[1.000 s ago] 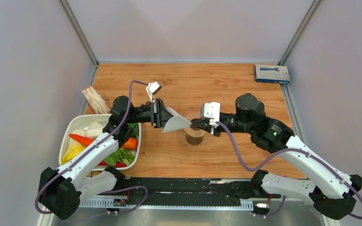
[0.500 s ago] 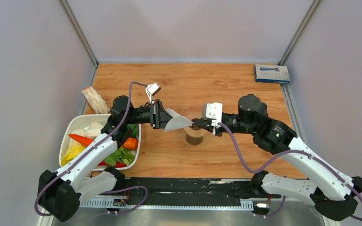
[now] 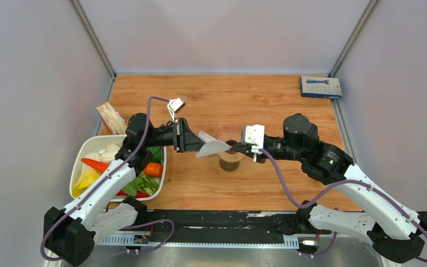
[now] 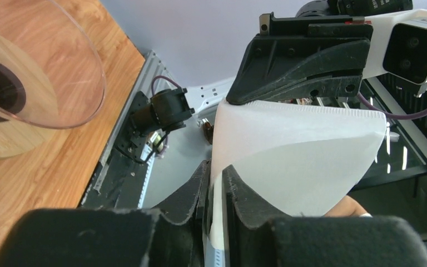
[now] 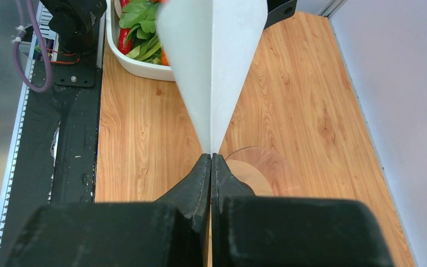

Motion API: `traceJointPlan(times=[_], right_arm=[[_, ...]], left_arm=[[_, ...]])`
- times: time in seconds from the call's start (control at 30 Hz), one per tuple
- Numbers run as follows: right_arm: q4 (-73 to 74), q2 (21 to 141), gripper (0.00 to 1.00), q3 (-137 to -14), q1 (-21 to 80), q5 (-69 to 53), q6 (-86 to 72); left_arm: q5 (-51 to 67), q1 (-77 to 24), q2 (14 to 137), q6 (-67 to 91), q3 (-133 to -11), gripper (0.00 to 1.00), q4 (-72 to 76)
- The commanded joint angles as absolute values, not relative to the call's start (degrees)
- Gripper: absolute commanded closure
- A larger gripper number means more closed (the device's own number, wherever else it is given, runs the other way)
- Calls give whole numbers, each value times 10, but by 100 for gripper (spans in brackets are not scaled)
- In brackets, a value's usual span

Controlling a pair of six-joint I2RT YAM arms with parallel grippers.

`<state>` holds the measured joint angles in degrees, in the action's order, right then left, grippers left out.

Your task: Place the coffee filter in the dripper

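Note:
The white coffee filter hangs in the air between both grippers, just left of the dripper. My left gripper is shut on the filter's wide edge, with the paper squeezed between its fingers. My right gripper is shut on the filter's pointed corner, which runs into its fingertips. The dripper is a clear cone and sits on a brown glass cup. It lies right below the right gripper. Part of the dripper's rim shows beside the jaws.
A white tray of vegetables stands at the left, near the left arm. A tan packet lies behind it. A blue box rests at the back right corner. Grey walls close in the wooden table on three sides.
The left jaws have stayed just as closed on the filter. The filter has tipped flatter and shifted slightly right toward the dripper. The right gripper has drawn back a little to the right.

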<state>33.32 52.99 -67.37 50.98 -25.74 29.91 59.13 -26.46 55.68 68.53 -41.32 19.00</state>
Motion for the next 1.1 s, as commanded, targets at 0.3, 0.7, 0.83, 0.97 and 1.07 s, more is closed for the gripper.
traceJointPlan(times=[0.3,0.7,0.83,0.97,1.07], right_arm=[[345,514,100,-668,510,-248,315],[307,564,7,-767,490,-161,175],[290,565,0,-806,473,-114,126],[249,568,0,-837,463,-68,97],[216,586,0,-860,459,-39,86]], left_arm=[[603,-249,531,666,-426,99,180],[396,-250,537,329,-601,100,-129],[254,-251,571,203,-694,100,-211],[126,-280,598,107,-752,100,-224],[28,-332,614,43,-782,100,-223]])
